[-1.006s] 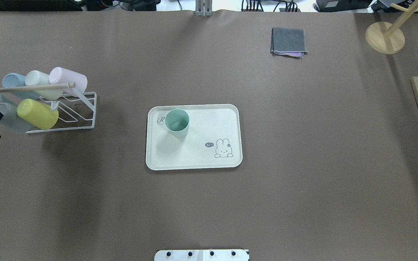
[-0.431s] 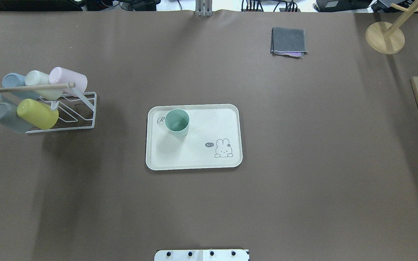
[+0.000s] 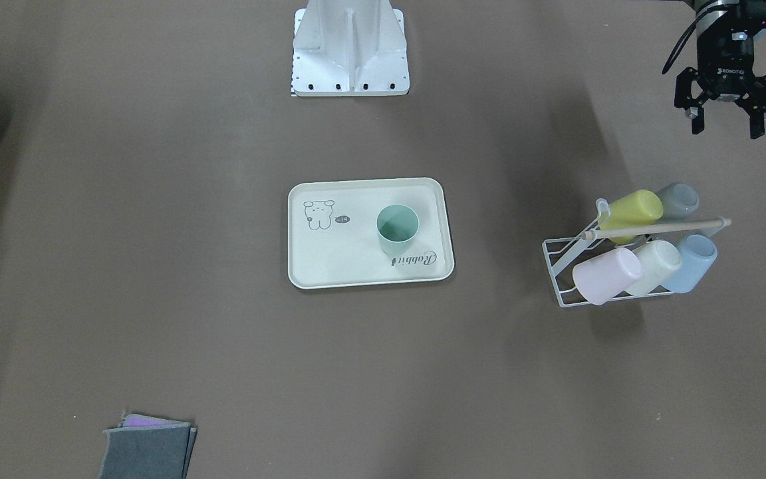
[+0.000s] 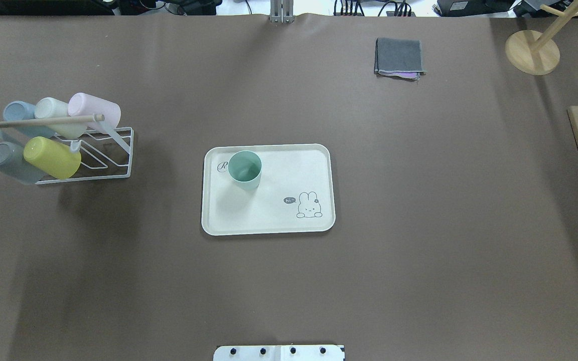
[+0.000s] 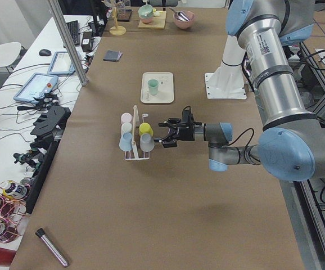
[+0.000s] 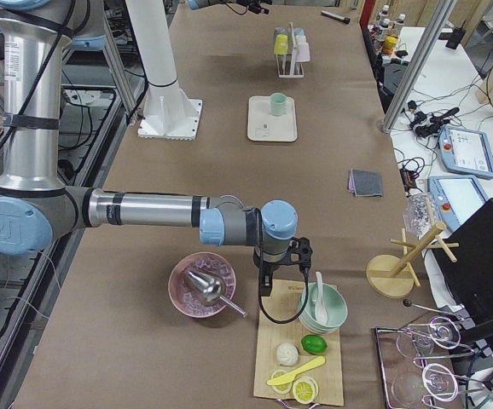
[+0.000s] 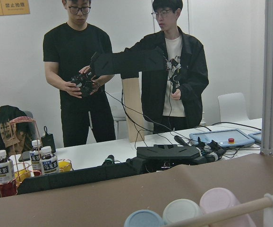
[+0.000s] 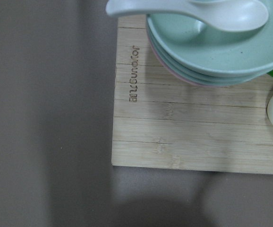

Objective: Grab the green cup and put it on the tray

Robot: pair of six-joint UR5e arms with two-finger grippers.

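So the green cup is sitting upright on the tray, mouth up. It's in the corner with the "Rabbit" script, on the side nearer the cup rack, and it stands free of both grippers. The left gripper hangs off on the robot's side of the rack, well apart from the tray, fingers spread wide with nothing between them. The rack holds five cups lying tilted, the yellow-green cup among them. The right gripper is way down at the other end of the table. It points down over the edge of a wooden board, next to a stack of bowls with a spoon on top. Its fingers are wide apart
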